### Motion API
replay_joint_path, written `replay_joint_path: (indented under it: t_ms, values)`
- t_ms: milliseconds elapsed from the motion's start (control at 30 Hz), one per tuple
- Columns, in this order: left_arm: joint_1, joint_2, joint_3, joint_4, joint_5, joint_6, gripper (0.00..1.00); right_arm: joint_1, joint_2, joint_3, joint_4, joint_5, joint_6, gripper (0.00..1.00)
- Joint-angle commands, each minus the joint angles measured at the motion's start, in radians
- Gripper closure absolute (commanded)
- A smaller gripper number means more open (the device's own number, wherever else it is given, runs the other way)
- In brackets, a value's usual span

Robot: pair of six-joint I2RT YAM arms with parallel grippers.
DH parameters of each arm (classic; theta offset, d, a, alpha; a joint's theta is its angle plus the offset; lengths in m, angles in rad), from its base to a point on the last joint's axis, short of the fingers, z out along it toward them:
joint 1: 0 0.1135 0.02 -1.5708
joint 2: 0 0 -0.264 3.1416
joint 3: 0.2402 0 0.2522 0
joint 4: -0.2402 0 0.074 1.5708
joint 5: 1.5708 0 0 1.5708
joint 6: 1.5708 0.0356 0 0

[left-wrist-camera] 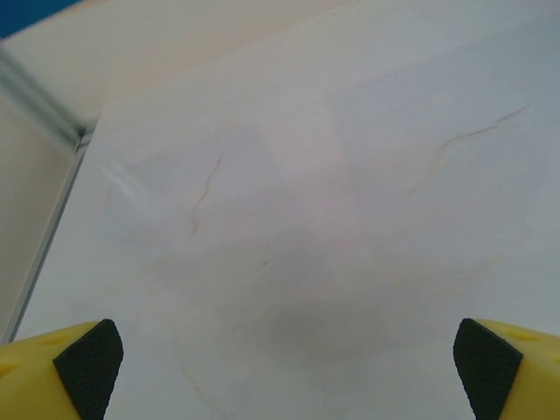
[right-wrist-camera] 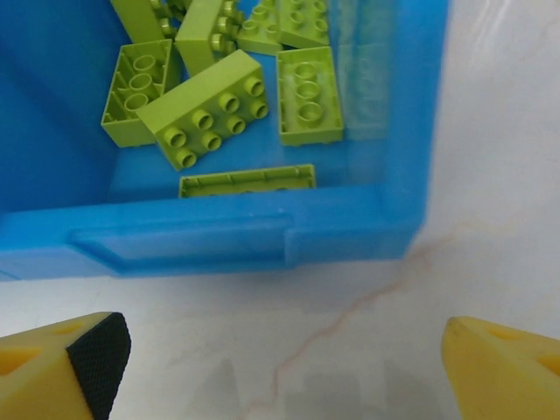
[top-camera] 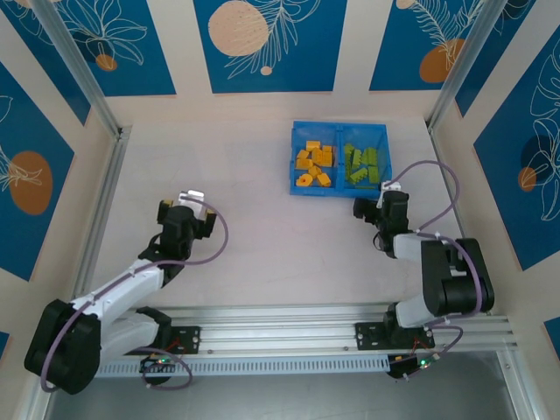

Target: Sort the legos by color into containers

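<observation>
Item 1. One shallow bright-blue plastic tray [top-camera: 295,162], split by a central divider into two rectangular compartments. It stands on the pale marbled tabletop [left-wrist-camera: 306,219] just ahead of the right tool [right-wrist-camera: 280,367], its near wall close to the fingertips but not touching them.

Item 2. Light green studded plastic bricks [right-wrist-camera: 210,109], all in the compartment straight ahead of the right tool. At least six can be made out from the wrist, most studs up, at least two hollow side up, and one flat plate by the near wall.

Item 3. Orange-yellow studded plastic bricks [top-camera: 313,162], all in the other compartment, ahead and to the left of the right tool. There are roughly eight, heaped too closely for a firm count.

Item 4. Two tools. The right tool has its yellow fingers spread wide above the tabletop. The left tool [left-wrist-camera: 284,372] is likewise spread wide over the tabletop, with the tray well off ahead and to its right.
</observation>
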Motion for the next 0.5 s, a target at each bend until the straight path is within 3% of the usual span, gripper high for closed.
replay_joint_path:
  t_ms: [0, 67, 167, 333, 467]
  values:
    - [0.071, 0.030, -0.034, 0.159, 0.026, -0.053, 0.00, 0.001, 0.012, -0.036, 0.252, -0.050, -0.047, 0.07]
    - [0.114, 0.057, -0.048, 0.201, 0.071, -0.055, 0.00, -0.005, 0.062, -0.101, 0.428, -0.056, -0.040, 0.06]
    - [0.180, 0.122, -0.069, 0.308, 0.144, -0.044, 0.00, -0.031, 0.044, -0.095, 0.381, -0.114, -0.031, 0.05]
    - [0.250, 0.327, -0.077, 0.562, 0.284, -0.029, 0.00, -0.011, 0.040, -0.064, 0.315, -0.066, -0.038, 0.00]
    - [0.295, 0.472, -0.040, 0.612, 0.322, -0.069, 0.00, 0.000, 0.043, -0.063, 0.322, -0.044, -0.044, 0.01]
